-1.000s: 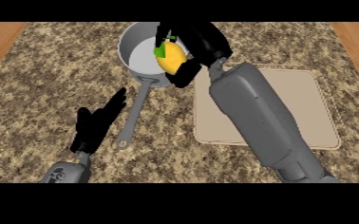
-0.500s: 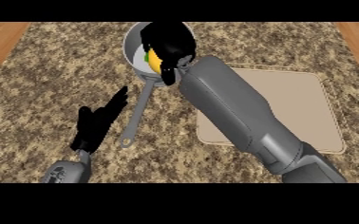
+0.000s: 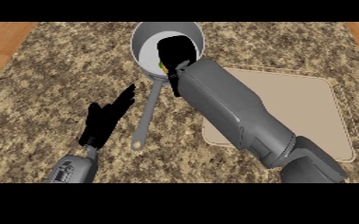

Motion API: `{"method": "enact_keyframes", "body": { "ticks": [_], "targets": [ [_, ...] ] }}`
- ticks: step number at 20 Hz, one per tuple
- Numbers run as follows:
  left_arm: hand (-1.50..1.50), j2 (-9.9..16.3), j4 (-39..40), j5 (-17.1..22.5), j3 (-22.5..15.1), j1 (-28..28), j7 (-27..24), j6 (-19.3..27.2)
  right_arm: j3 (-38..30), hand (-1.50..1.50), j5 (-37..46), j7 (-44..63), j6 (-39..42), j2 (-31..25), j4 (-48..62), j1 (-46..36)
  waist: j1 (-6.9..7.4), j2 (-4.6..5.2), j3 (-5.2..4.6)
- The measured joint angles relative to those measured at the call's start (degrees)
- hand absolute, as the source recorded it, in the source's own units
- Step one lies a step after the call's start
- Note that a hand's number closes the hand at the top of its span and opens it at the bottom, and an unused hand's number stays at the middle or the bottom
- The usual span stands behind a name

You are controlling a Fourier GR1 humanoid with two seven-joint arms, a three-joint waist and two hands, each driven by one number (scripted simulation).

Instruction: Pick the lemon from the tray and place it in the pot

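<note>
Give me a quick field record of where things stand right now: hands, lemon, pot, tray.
right hand: inside the pot, curled round the lemon
lemon: only a yellow sliver shows under the hand, within the pot's rim
pot: grey, at the counter's far side, handle pointing toward the robot
tray: beige, right of the pot, nothing showing on it
left hand: open, resting left of the pot's handle

Right forearm: grey, runs from the lower right corner diagonally up and left, filling the middle of the view. Right hand: black, at the forearm's far end, seen from the back, turned downward; finger position not discernible. Left forearm: grey, short stub at the lower left edge. Left hand: black, open, fingers straight, pointing up and right.
</note>
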Motion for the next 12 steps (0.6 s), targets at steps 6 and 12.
{"method": "enact_keyframes", "body": {
  "ticks": [6, 12],
  "targets": [
    [0.0, -0.33, -0.48, 0.1, -0.22, -0.31, 0.64, -0.29, -0.79, -1.5, -8.78, -3.09, -9.06, 0.04, -2.61, 1.45, 0.71, 0.26, 0.1],
    [0.0, -0.19, -0.12, -0.02, 0.11, -0.35, 0.2, -0.28, -7.72, -1.5, -17.99, -8.15, -24.52, 0.03, -7.73, 2.59, 0.58, 0.25, 0.17]
  ]
}}
